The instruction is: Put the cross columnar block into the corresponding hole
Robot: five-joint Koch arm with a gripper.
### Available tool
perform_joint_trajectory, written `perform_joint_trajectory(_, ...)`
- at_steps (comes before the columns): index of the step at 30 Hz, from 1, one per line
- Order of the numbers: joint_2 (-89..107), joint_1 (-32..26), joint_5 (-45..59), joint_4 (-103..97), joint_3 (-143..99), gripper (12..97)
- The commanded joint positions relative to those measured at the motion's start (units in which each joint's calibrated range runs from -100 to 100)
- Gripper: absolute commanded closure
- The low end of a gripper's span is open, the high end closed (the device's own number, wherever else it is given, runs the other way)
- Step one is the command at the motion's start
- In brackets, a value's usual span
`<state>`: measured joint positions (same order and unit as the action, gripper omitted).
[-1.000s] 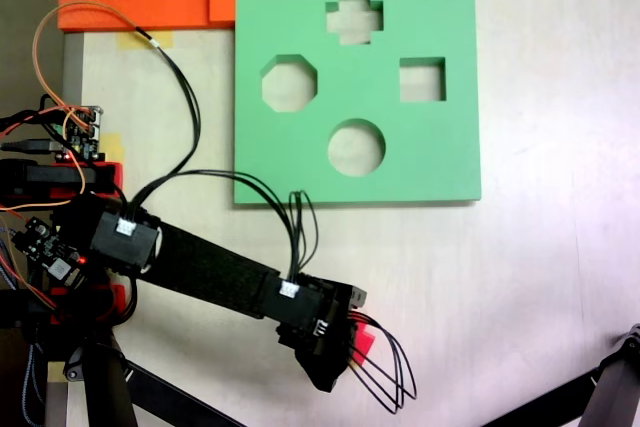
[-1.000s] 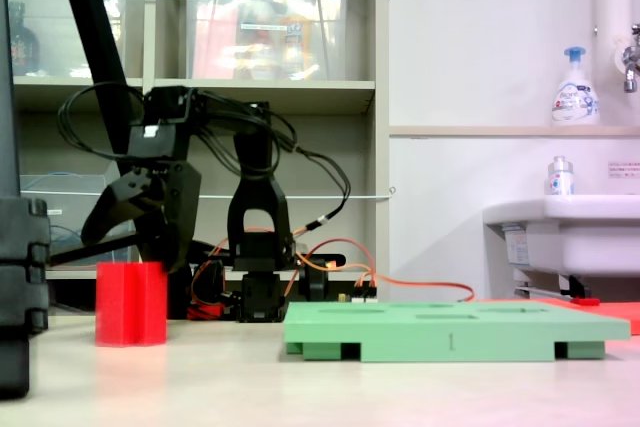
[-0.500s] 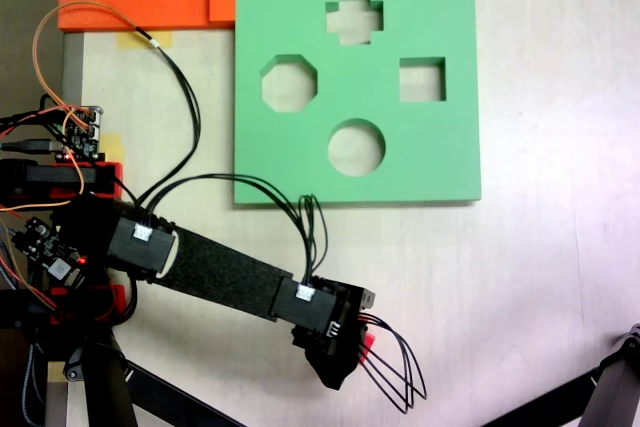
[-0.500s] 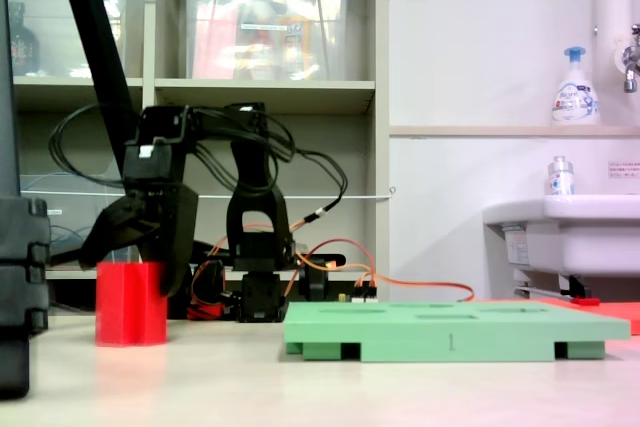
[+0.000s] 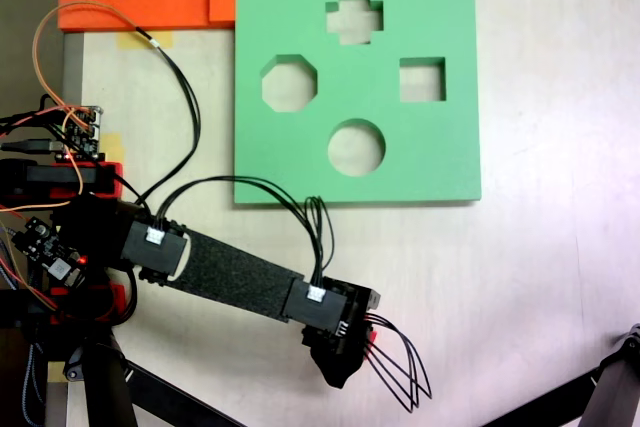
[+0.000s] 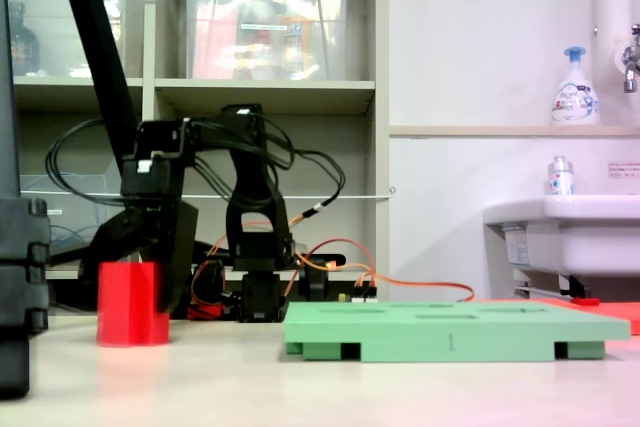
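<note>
Straddling the red cross block (image 6: 132, 303), claw (image 6: 135, 269) spread — no legible writing nearby

Even, bright indoor light, faint shadows, both fixed views slightly soft, some glare on the clear bin.

Claw (image 5: 345, 372) covers most of the red block (image 6: 131, 302) from above — grip unreadable.

One red block (image 6: 131, 303), one green board (image 5: 357, 82), four cutouts.
</note>
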<state>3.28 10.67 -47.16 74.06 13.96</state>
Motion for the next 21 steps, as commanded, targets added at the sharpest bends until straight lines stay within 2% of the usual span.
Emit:
perform_joint_trajectory(1,0.2,-0.4,-0.6,-2.4,0.1,42.3)
perform_joint_trajectory(12,0.3,-0.8,-2.9,-2.4,-3.3,42.5)
perform_joint_trajectory(16,-0.4,-0.9,-2.9,-2.4,-4.1,55.9)
perform_joint_trajectory(21,-0.9,-0.9,-2.8,-2.4,-5.1,61.5)
